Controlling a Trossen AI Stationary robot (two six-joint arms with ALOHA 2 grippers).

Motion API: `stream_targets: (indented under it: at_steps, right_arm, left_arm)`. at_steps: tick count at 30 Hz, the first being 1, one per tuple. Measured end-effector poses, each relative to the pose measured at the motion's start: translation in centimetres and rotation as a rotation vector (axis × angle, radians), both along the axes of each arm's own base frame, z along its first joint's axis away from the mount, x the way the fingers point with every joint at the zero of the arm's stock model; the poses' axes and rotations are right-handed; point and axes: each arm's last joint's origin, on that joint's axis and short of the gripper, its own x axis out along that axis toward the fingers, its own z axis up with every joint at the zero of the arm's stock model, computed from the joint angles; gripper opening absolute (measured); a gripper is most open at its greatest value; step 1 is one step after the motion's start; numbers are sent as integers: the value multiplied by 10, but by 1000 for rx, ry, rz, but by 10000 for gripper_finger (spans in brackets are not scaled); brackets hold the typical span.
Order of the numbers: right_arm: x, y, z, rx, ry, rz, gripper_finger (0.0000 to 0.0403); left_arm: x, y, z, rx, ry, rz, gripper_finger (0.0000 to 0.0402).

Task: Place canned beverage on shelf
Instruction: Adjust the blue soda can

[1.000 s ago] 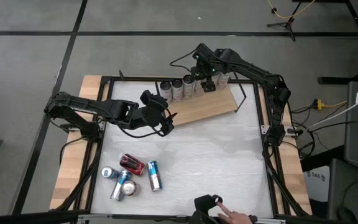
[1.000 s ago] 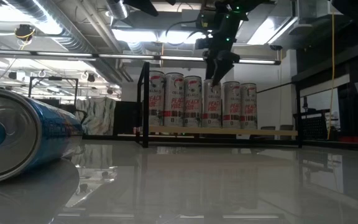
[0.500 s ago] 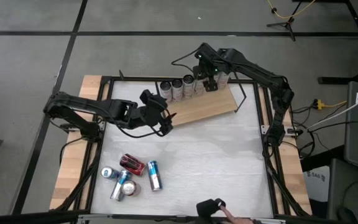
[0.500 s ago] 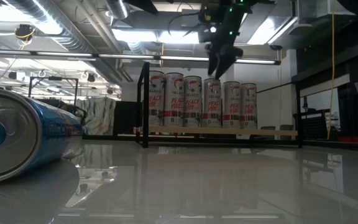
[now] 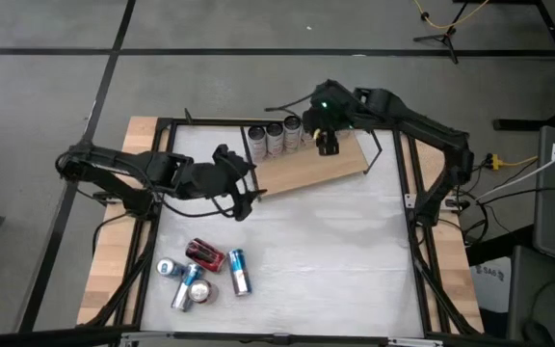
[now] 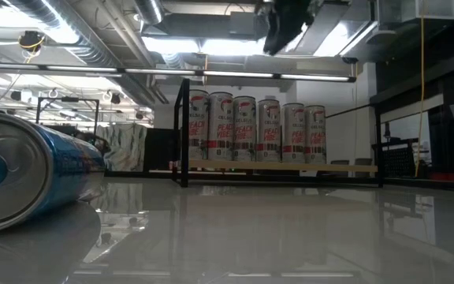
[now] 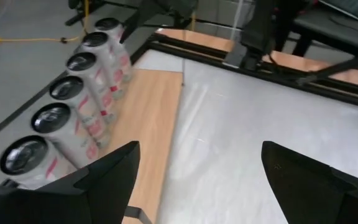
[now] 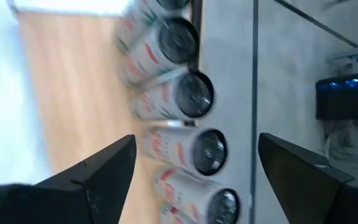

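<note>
Table (image 5: 335, 251): white top in a black frame, carrying everything I work with here.

Shelf (image 5: 326, 169): light-brown board with black wire frame, lying at the table's far edge, slightly skewed. A row of six white cans (image 6: 254, 130) stands upright along its far side; the near half of the board is bare.

Right arm: reaches over the far right corner. Right claw (image 5: 326, 130) hangs above the middle of the shelf row, clear of the can tops; its wrist view shows both fingers (image 8: 92, 177) spread wide with nothing between them.

Left arm: stretches in from the left edge. Left claw (image 5: 244, 188) sits just off the shelf's near left corner, fingers (image 7: 107, 174) wide apart and empty.

Loose cans (image 5: 200, 275): a cluster lying on their sides near the table's near left corner, including a red can (image 5: 205, 254) and a blue can (image 5: 240, 271). Their long axes point several ways, the blue one running roughly near-to-far.

Key relation, in my judgement: the next can to be shelved lies toward the near left corner from both claws, and the left claw is plainly the nearer; I would close it across a can's short width.
</note>
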Motion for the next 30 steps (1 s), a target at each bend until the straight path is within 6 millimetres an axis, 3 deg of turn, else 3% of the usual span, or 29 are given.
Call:
stream_targets:
  at_steps: [9,18,23,30]
  right_arm:
    - [-1,59,10,270,-112,35,331]
    - [4,114,10,625,-117,141,331]
    - [3,139,9,653,-95,184,331]
    - [-5,159,5,658,-1,217,331]
  left_arm:
    - [-8,-26,-3,-81,44,-151,329]
    - [-14,-46,-5,-328,-2,-90,329]
    - [-20,-52,-9,-486,-2,13,329]
    - [-18,-65,-23,-632,39,147,329]
